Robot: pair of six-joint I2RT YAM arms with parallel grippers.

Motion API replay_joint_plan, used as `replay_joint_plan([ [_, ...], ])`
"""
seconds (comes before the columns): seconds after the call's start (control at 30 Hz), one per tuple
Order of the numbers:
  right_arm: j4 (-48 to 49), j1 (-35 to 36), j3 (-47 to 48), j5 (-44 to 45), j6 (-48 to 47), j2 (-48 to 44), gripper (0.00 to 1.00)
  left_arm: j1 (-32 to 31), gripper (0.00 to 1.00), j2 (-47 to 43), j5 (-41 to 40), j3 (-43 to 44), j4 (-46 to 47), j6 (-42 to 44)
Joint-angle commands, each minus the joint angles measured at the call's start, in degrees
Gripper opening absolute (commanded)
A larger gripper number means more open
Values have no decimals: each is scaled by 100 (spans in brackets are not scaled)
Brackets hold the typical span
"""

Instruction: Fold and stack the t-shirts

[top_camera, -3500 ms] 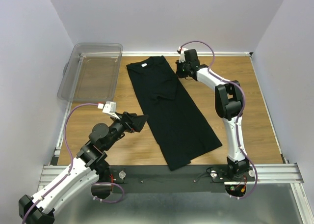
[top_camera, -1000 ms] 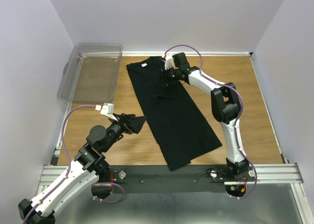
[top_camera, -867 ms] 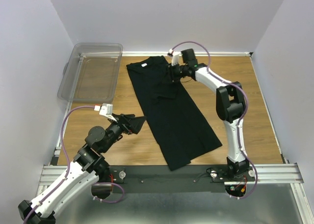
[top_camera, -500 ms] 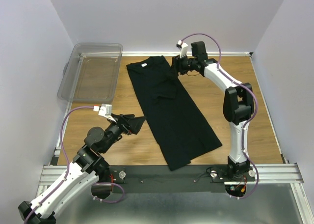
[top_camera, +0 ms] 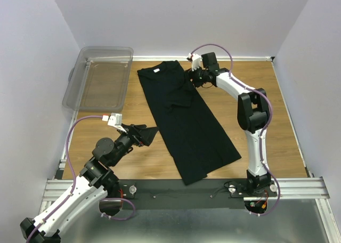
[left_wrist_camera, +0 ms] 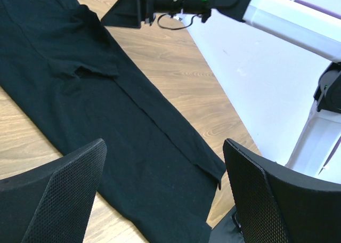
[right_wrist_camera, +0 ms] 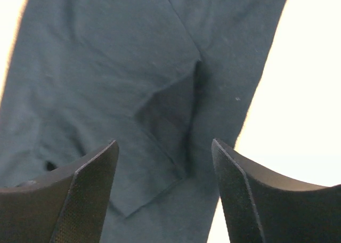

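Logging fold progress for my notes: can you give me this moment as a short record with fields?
t-shirt: one, black, folded into a long strip, lying diagonally on the table
left hand: open, holding nothing, left of the strip
right hand: open, holding nothing, over the folded sleeve at the far end
bin: clear plastic, far left, apart from the t-shirt

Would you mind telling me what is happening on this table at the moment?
Two robot arms are partway through folding a black t-shirt. It lies on the wooden table as a long narrow strip, with a sleeve folded onto it. The right gripper hovers open over the far, collar end beside that sleeve, holding nothing. The left gripper hovers open beside the strip's near half, not gripping anything either. A clear plastic bin sits at the far left corner.
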Motion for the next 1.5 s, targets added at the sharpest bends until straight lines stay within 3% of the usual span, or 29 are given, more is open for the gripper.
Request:
replay_joint_plan([
  [0.0,-193,80,-99,475,-365,199,76,33,98,8,63,-56,40,-22],
  [0.33,-211,168,-179,861,-672,348,64,33,98,114,116,-83,163,-39],
  [0.5,-211,212,-152,1011,-848,410,53,33,98,79,107,-65,128,-31],
  [0.63,-211,229,-240,1064,-989,357,43,33,98,78,98,-91,136,-39],
  [0.8,-202,264,-503,1011,-1191,129,16,42,98,70,124,-91,136,-39],
  [0.97,-202,326,-732,1300,-1323,-135,6,42,98,17,124,-109,128,-39],
  [1.47,-26,765,-1084,2883,-1639,-522,11,33,98,8,160,-100,136,-31],
])
